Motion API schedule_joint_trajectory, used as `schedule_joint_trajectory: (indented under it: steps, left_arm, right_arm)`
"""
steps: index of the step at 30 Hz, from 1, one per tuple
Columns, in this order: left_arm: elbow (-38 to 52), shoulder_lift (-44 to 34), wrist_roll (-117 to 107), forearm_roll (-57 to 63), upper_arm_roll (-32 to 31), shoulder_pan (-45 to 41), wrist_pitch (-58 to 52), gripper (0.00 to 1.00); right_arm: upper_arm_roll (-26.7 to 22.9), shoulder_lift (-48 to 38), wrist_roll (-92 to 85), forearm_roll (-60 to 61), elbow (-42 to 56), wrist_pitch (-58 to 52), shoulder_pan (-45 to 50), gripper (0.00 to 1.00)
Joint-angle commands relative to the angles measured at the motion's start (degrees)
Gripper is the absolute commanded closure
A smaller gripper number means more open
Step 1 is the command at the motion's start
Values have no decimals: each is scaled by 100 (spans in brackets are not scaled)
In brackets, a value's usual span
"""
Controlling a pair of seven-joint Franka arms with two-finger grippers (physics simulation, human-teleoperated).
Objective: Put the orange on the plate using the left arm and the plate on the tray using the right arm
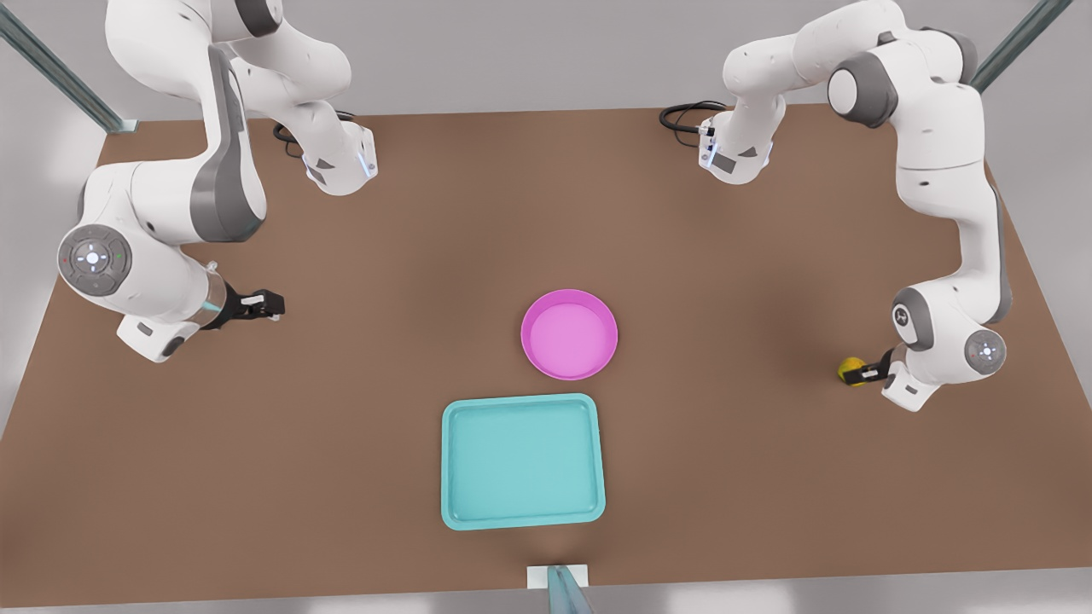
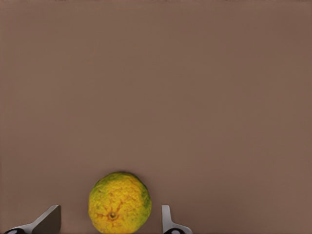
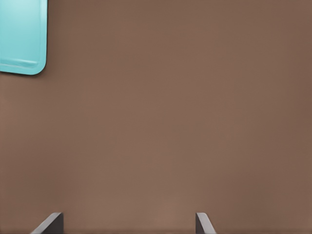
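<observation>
One orange (image 2: 119, 203), mottled yellow-green, dimpled, between spread left gripper (image 2: 111, 220) fingers; right gripper (image 3: 129, 225) spread over table.

Overhead front view — wrist views close above table (image 1: 358, 358)

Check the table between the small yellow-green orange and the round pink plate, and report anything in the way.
Nothing visible blocks it. The left gripper, open, straddles the small yellow-green orange at the front view's right; bare brown table lies between it and the round pink plate.
</observation>
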Motion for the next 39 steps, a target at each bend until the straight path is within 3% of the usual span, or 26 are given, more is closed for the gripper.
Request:
schedule_joint_trajectory:
  steps: [1, 17, 19, 24, 26, 29, 32, 34, 39]
  left_arm:
    - [0, 21, 849, 14, 1, 3, 195, 0]
    - [8, 469, 911, 14, 1, 29, 10, 0]
    - [17, 460, 902, 14, 1, 29, 19, 36]
    - [35, 337, 858, 23, 1, 20, 19, 36]
    - [26, -102, 516, 23, -51, -120, -236, 36]
    - [114, -805, -1434, -47, -95, -1842, -966, 36]
    - [913, -428, -3904, -91, -95, -4268, -1300, 36]
    - [1784, 241, -5224, -319, -201, -4875, -1572, 36]
    - [1740, 531, -5619, -328, -385, -5139, -1564, 35]
  right_arm:
    - [-2, -4, 0, 3, 3, -9, 0, 0]
    - [-2, 22, 0, 3, -6, -9, -17, 0]
    - [-2, 31, 0, 3, -6, -9, -17, 0]
    - [-2, 31, 0, 3, -6, -9, -26, 0]
    - [-2, 40, 0, 3, -6, -9, -35, 0]
    - [-2, 40, 0, 3, -6, -18, -70, 0]
    - [-2, 40, -9, 3, -6, -18, -79, 0]
    - [-2, 58, 0, 3, -6, -9, -79, 0]
    - [-2, 75, 0, 3, -6, -9, -79, 0]
